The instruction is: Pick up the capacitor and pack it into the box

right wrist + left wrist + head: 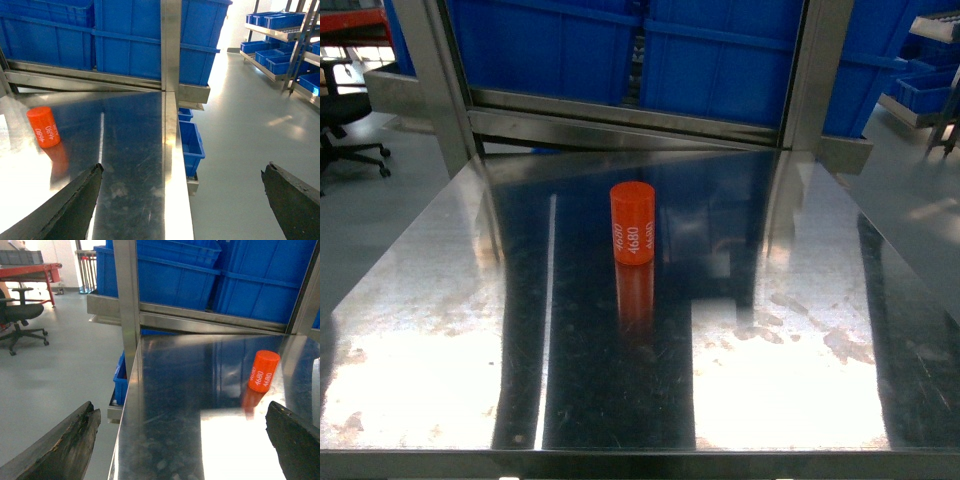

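Note:
An orange cylindrical capacitor (633, 224) marked 4680 stands upright near the middle of the steel table (440, 330). It also shows at the right of the left wrist view as the capacitor (264, 371), and at the left of the right wrist view as the capacitor (43, 126). My left gripper (182, 442) is open over the table's left edge, nothing between its dark fingers (65, 447). My right gripper (182, 200) is open over the table's right edge, also empty. Neither gripper appears in the head view. The box is out of view.
Big blue plastic bins (720, 55) sit behind a steel frame (620, 115) at the table's far edge. Small blue bins (191, 145) hang below the right edge, shelving (280, 35) stands far right. An office chair (20, 315) is on the floor left.

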{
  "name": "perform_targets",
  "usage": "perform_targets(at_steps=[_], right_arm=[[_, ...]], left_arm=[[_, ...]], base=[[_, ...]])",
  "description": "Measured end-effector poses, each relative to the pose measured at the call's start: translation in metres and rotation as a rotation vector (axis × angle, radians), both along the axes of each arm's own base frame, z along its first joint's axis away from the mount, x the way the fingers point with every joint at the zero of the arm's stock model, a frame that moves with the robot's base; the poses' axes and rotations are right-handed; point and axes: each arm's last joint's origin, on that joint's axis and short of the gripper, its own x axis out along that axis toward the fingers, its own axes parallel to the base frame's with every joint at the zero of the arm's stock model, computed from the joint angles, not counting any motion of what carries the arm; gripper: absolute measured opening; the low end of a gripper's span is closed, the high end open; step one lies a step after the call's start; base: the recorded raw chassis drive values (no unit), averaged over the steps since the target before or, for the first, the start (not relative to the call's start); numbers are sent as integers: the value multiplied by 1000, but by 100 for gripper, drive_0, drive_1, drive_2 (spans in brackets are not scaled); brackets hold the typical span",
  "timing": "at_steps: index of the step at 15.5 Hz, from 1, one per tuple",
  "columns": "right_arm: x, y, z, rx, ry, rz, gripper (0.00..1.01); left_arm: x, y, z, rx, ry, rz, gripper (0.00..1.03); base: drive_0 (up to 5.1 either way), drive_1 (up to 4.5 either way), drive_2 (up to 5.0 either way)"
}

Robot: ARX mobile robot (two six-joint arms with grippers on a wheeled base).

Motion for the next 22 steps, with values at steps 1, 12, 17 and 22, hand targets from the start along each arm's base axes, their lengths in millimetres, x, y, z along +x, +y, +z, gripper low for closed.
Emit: perform_targets(at_steps=[1, 12, 17, 22], right_arm=[[0, 0, 0, 0, 0, 0, 98], [0, 0, 0, 0, 1, 0, 98], [0, 0, 0, 0, 0, 0, 98], [0, 0, 0, 0, 0, 0, 98]], left_arm=[[0, 0, 0, 0, 0, 0, 98], [178, -71, 57, -94, -7, -183, 98], [298, -149, 4, -6, 191, -251, 98], [326, -181, -40, 8, 321, -262, 98]], base=[[0, 0, 0], [0, 0, 0], [0, 0, 0], [0, 0, 0]])
